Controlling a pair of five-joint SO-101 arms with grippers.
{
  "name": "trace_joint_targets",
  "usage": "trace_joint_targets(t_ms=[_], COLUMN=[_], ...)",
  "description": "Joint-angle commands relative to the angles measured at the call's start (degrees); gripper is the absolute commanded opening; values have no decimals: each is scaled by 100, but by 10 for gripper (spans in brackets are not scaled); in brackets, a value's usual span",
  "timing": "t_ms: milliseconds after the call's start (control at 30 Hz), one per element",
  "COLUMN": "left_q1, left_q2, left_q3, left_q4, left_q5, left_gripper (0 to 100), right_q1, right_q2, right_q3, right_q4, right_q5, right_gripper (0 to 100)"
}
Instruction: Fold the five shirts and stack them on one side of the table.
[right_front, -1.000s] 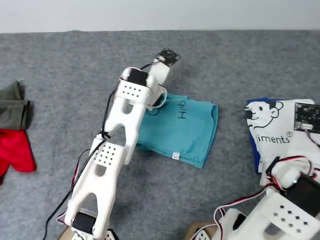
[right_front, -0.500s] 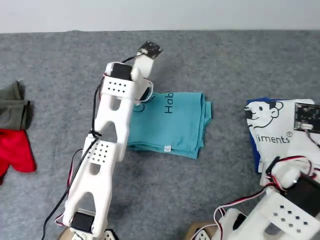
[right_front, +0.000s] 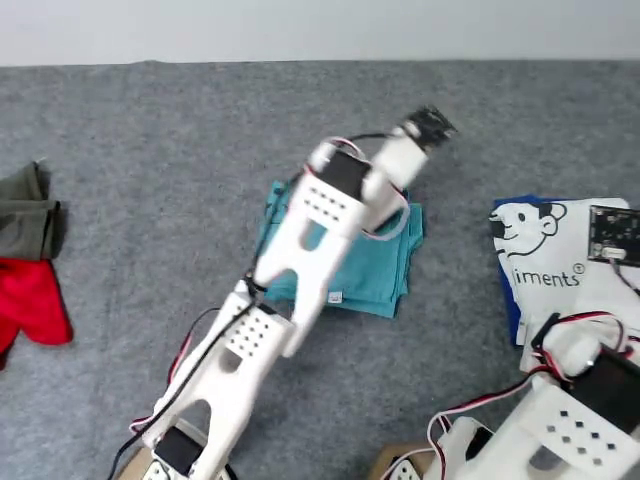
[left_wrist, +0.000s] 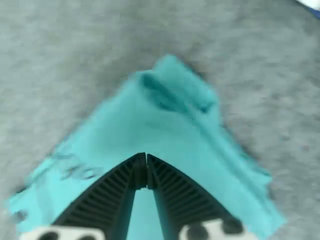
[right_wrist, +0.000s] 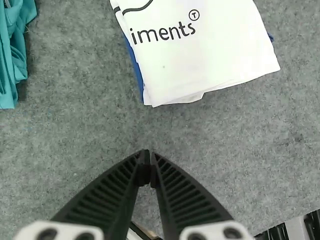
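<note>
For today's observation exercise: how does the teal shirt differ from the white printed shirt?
Colour: the teal shirt is teal with dark print, while the white shirt is white with bold black print. Support: the teal shirt lies straight on the grey table, mid-table; the white shirt rests on a blue shirt at the right side in the high view. Both are folded flat.

- Pictured from above: your bench (right_front: 150, 150) lies under a grey, felt-like cover that runs from edge to edge.
- Behind its far edge you face a plain pale wall (right_front: 320, 30).
- At the near edge, right of centre, you see a small tan patch (right_front: 398, 462), too cropped to identify.
</note>
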Motion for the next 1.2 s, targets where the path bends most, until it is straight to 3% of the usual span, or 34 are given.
trace_joint_targets(t_ms=[0,267,400,800,1033,1167], left_q1=[264,703,888,721,659,765], left_q2=[-44,-44,-308,-2919,-3059,-3051], left_q3=[-66,207,1042,3389,4813,5815], left_q4=[141,141,141,105,44,-598], left_q5=[-18,-18,-18,132,132,132], left_gripper=[6,6,6,6,6,6], right_q1=[31,31,31,31,31,31], right_q2=[-57,-57,-57,-57,-57,-57], right_q3=[-44,-44,-44,-44,-44,-44], right_q4=[224,224,224,215,215,215], right_q5=[53,53,53,53,53,53], right_gripper=[11,11,11,11,11,11])
